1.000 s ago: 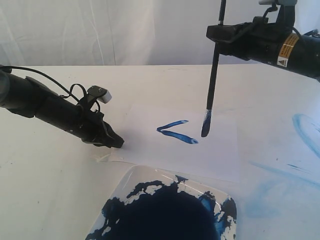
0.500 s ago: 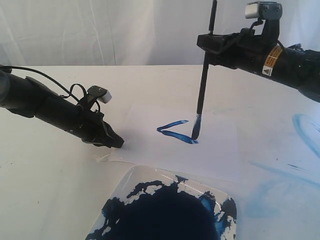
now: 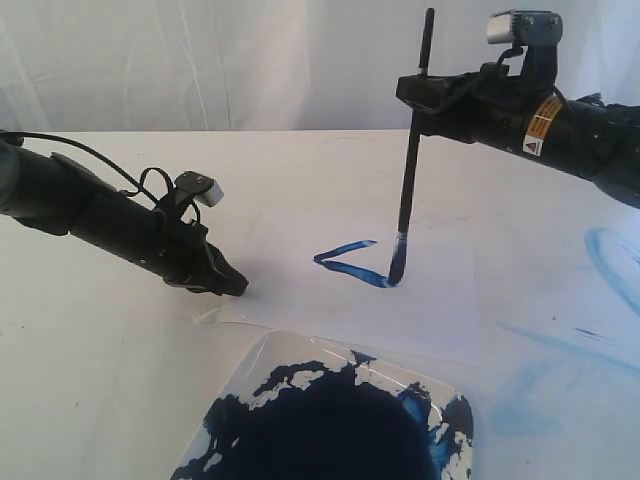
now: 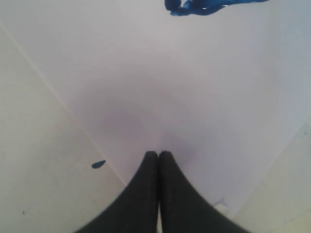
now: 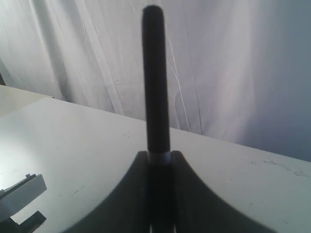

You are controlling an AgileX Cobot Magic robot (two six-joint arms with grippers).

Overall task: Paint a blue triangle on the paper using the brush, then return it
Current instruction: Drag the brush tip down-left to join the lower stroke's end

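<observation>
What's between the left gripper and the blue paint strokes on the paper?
Only bare white paper, from the left gripper to the blue strokes; the left wrist view shows it.

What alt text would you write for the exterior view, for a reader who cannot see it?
The right gripper holds the brush nearly upright, its tip touching the paper at the open end of the blue triangle, which shows only two sides. The left gripper, shut, rests on the paper's left edge; a tray of dark blue paint sits in front.
</observation>
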